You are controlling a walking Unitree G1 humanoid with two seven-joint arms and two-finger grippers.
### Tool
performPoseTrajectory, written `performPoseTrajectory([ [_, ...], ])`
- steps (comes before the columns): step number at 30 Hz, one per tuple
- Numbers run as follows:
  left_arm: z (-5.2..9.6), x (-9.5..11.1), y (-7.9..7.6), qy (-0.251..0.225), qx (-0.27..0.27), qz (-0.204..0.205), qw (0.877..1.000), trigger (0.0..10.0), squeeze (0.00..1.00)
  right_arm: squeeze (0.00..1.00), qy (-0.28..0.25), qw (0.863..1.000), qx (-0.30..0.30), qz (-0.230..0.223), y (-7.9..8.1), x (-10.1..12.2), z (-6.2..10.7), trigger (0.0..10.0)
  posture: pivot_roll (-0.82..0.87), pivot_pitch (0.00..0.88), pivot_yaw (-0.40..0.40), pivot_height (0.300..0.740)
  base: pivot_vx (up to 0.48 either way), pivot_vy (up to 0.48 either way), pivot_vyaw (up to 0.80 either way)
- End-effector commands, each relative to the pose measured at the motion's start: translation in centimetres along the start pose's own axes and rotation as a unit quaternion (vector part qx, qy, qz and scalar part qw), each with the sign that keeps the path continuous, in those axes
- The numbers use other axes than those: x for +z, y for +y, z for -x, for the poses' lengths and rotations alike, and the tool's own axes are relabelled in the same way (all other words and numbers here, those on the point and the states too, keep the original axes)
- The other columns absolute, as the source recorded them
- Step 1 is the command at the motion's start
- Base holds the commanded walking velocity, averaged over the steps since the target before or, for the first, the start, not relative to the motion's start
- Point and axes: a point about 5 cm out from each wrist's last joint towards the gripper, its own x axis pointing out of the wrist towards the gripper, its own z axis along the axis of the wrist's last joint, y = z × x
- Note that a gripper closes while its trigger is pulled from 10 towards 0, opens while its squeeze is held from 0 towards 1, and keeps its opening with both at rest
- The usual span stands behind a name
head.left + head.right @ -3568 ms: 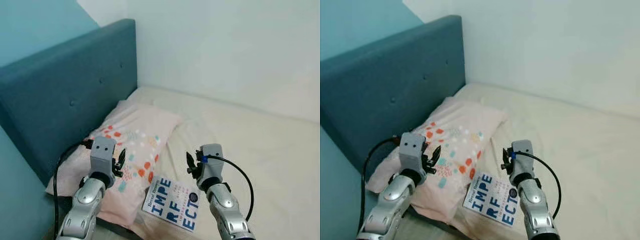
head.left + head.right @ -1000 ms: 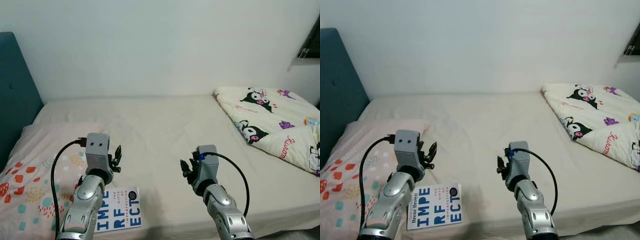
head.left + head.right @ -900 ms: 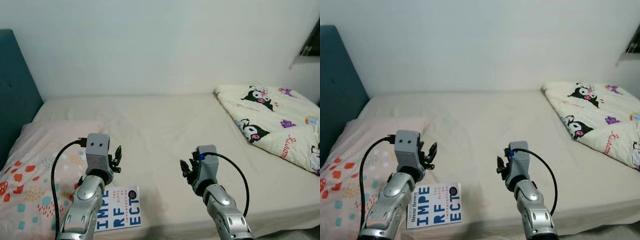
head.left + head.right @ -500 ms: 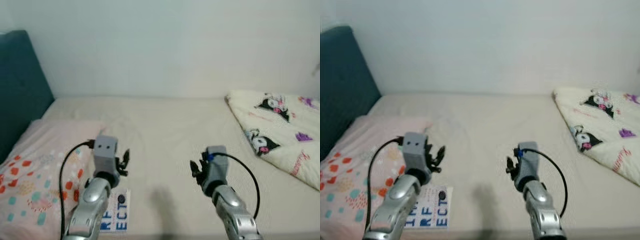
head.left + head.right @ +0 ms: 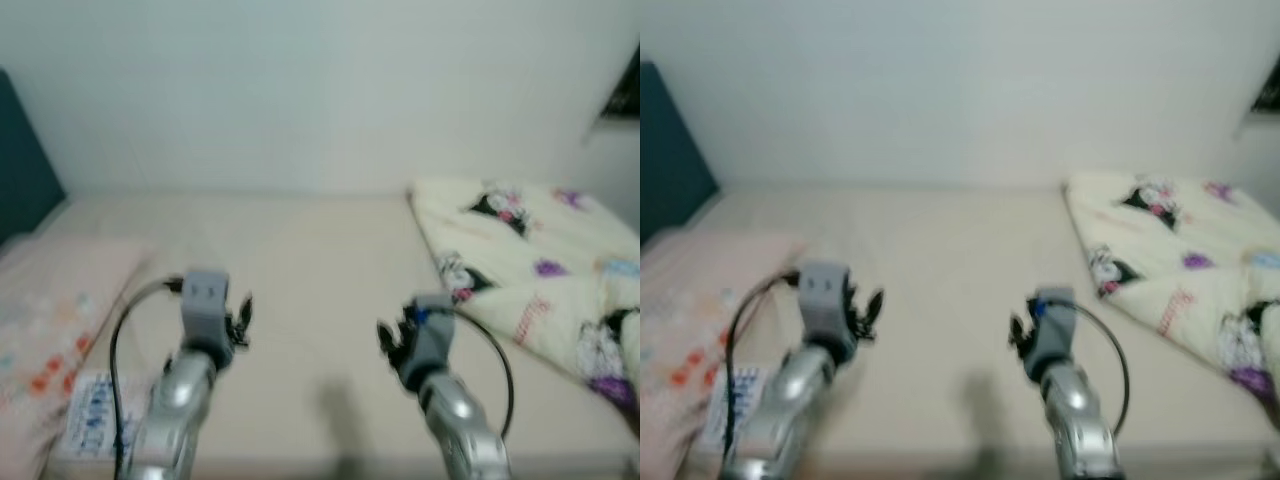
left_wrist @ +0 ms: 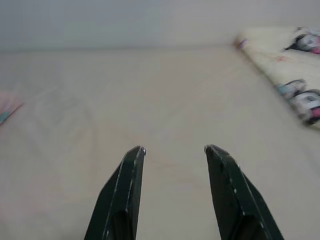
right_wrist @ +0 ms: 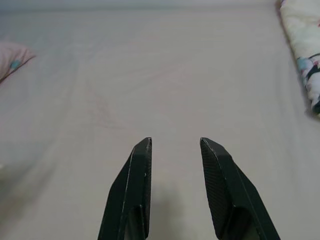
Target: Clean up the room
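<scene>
I face a bed (image 5: 320, 260) with a cream sheet; the eye views are blurred. A white book (image 5: 98, 412) with blue lettering lies near the bed's front edge at the left, beside a pink patterned pillow (image 5: 55, 310). A crumpled cartoon-print blanket (image 5: 530, 270) lies on the right side of the bed. My left gripper (image 5: 240, 318) hovers over the sheet right of the book, open with nothing between its fingers (image 6: 131, 190). My right gripper (image 5: 388, 340) hovers over the middle of the bed, also open and empty, its fingers (image 7: 220, 180) above bare sheet.
A teal headboard (image 5: 22, 170) stands at the far left. A pale wall (image 5: 320, 90) runs behind the bed. A dark object (image 5: 622, 95) sits at the upper right edge. The blanket's edge (image 7: 305, 55) and the pillow's corner (image 7: 12, 57) frame the bare sheet.
The camera has swung to the right and blurred: book, pillow and headboard slid left, more of the blanket came into view. Both grippers hold the same open pose.
</scene>
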Motion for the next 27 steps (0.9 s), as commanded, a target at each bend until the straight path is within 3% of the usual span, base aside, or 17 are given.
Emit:
performPoseTrajectory([
  [1, 0.07, -0.09, 0.16, 0.004, 0.002, -0.003, 1.000, 10.0, 0.00, 0.00, -0.003, 1.000, -0.001, 0.005, -0.13, 0.28, -0.02, 10.0, 0.04, 0.006, -0.033, 0.740, 0.000, -0.454, 0.80],
  [8, 0.12, -0.03, 0.13, 0.005, 0.000, -0.005, 1.000, 10.0, 0.00, 0.00, -0.005, 1.000, -0.007, 0.003, -0.25, 0.27, 0.08, 10.0, 0.04, 0.010, -0.031, 0.740, 0.000, -0.454, 0.78],
  [27, 0.25, -0.03, -0.03, 0.008, -0.005, -0.006, 1.000, 10.0, 0.00, 0.00, -0.011, 1.000, -0.021, -0.007, -0.59, 0.31, 0.28, 10.0, 0.04, 0.022, -0.028, 0.740, 0.000, -0.453, 0.00],
])
